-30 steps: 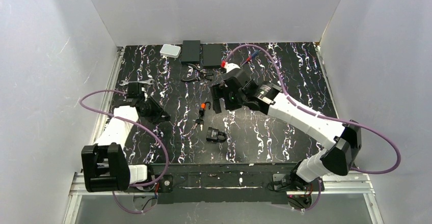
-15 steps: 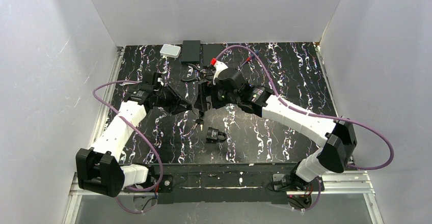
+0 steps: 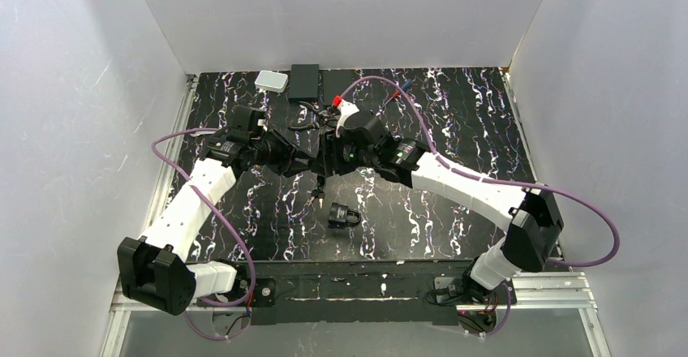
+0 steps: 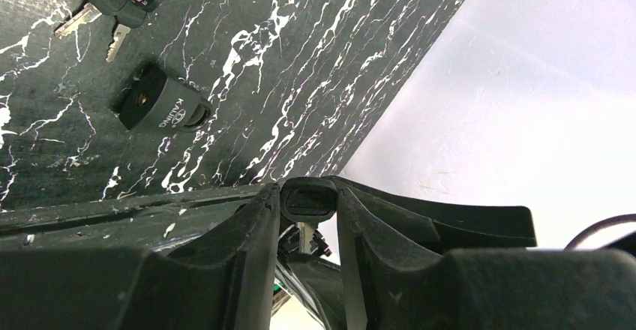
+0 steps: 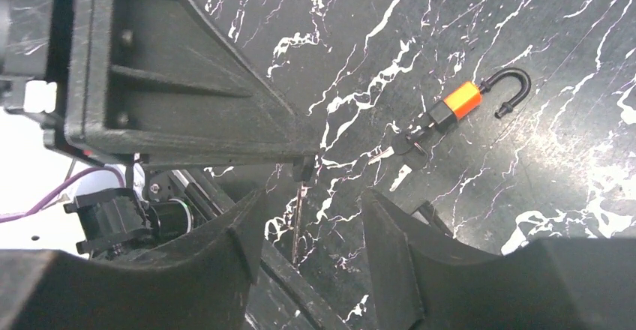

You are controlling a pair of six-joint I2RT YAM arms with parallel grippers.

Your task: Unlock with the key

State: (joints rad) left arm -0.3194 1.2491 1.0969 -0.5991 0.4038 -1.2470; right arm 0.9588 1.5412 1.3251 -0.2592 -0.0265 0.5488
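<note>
A small key (image 4: 307,204) with a black head and a thin silvery blade is pinched in my left gripper (image 4: 306,193), which is shut on the head. The blade (image 5: 300,217) hangs down between the two fingers of my right gripper (image 5: 311,202), whose jaws stand apart on either side without touching it. Both grippers meet mid-table, left (image 3: 311,162) and right (image 3: 330,162). The black padlock (image 3: 345,213) (image 4: 161,105) lies on the table nearer the arm bases. An orange-and-black piece with a black hook (image 5: 463,99) lies by a bunch of loose keys (image 4: 112,4).
Along the back edge of the marbled table stand a white box (image 3: 271,81) and a black box (image 3: 304,81). Pliers (image 3: 308,118) and a red-and-blue screwdriver (image 3: 402,89) lie there too. White walls close in the left, right and back.
My left arm has swung right to the table's middle with the key in its grip. My right gripper has moved left to meet it, and its jaws have narrowed around the blade.
</note>
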